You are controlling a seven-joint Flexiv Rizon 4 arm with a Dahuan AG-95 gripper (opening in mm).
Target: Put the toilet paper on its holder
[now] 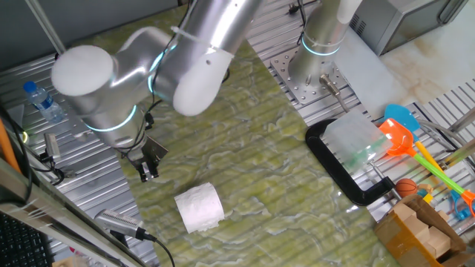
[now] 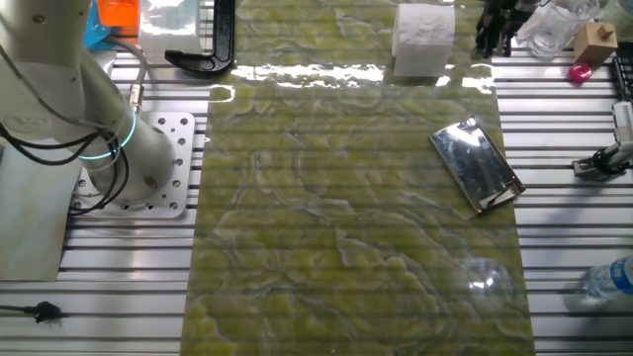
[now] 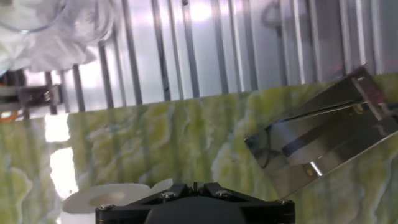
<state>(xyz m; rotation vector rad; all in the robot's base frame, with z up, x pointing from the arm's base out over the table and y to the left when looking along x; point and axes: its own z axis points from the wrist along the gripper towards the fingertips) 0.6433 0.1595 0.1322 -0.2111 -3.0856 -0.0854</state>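
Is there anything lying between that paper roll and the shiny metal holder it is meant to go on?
Nothing visible. The toilet paper stands near the mat's edge, and only bare green mat lies between it and the holder. The gripper hangs beside the roll, with nothing between them either.

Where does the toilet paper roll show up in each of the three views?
One fixed view: the toilet paper lies low centre on the green mat, right of the gripper.
The other fixed view: top edge, right of centre.
Hand view: bottom left, partly behind the gripper body.
Shared landmark: the green mat.
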